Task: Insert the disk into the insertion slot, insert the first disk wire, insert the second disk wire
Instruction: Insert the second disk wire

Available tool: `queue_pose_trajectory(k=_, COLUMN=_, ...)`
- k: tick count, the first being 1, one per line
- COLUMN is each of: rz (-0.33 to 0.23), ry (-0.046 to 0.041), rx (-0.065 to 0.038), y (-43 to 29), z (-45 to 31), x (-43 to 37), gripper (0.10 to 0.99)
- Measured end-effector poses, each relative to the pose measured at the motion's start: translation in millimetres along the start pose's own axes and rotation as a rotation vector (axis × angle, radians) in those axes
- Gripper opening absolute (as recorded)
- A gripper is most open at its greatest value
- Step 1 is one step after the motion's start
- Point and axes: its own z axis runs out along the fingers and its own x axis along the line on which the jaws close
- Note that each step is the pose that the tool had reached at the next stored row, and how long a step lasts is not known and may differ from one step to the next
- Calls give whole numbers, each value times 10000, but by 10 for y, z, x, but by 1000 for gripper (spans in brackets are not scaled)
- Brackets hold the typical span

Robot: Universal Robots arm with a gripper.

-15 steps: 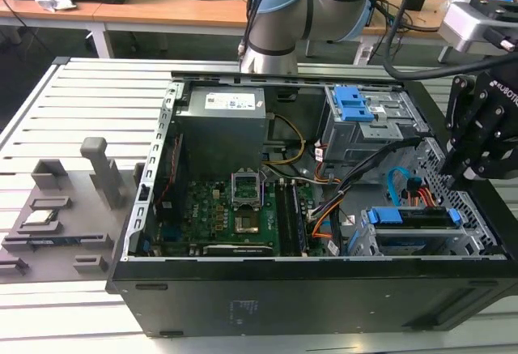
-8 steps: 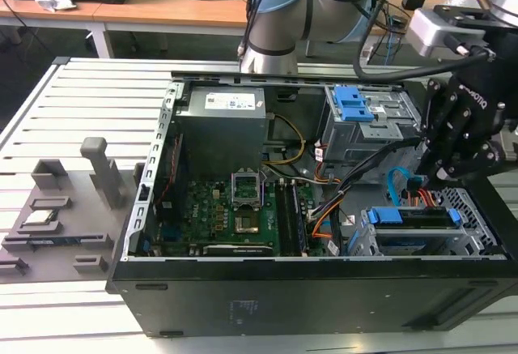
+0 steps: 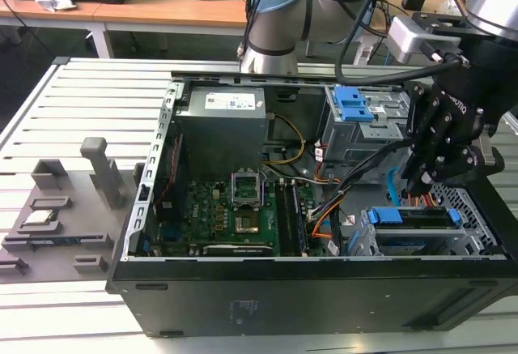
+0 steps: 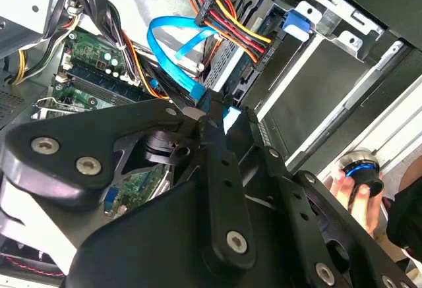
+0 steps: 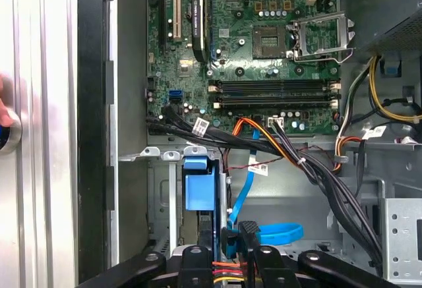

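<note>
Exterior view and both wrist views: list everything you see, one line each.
computer case: one, black, open, on the table
table: one, grey, slatted
motherboard: one, green, inside the case
power supply: one, grey, far end of the case
taller cage: one, grey with a blue latch, beside the power supply
insertion slot: one, grey, exterior view's right
disk: one, blue-framed, in the insertion slot
blue flat cable: one, looping to the gripper
wire bundle: one, red, yellow, orange, black, by the disk
fixtures: several, grey, exterior view's left
person's hand: one, at a blue-lit button
gripper: one, black, pinching the blue flat cable's connector
</note>
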Motion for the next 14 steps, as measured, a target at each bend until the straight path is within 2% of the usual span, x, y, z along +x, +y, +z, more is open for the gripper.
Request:
queue_pose_trajectory(k=1, rz=0, ry=1, rx=0, y=0, z=0, x=0, gripper=286)
queue_pose_trajectory(k=3, rz=0, ry=1, rx=0, y=0, z=0, x=0, gripper=161)
queue_pose_trajectory(k=5, rz=-1, ry=1, rx=0, y=0, z=0, x=2, gripper=161)
queue_pose_trajectory(k=8, rz=1, ry=1, rx=0, y=-2, z=10, x=49, gripper=161)
queue_pose_trajectory(k=10, rz=-4, ry=-1, rx=1, y=-10, z=42, x=85, gripper=161)
queue_pose_trajectory(k=14, rz=-14, ry=2, rx=-1, y=-66, z=113, x=87, gripper=161)
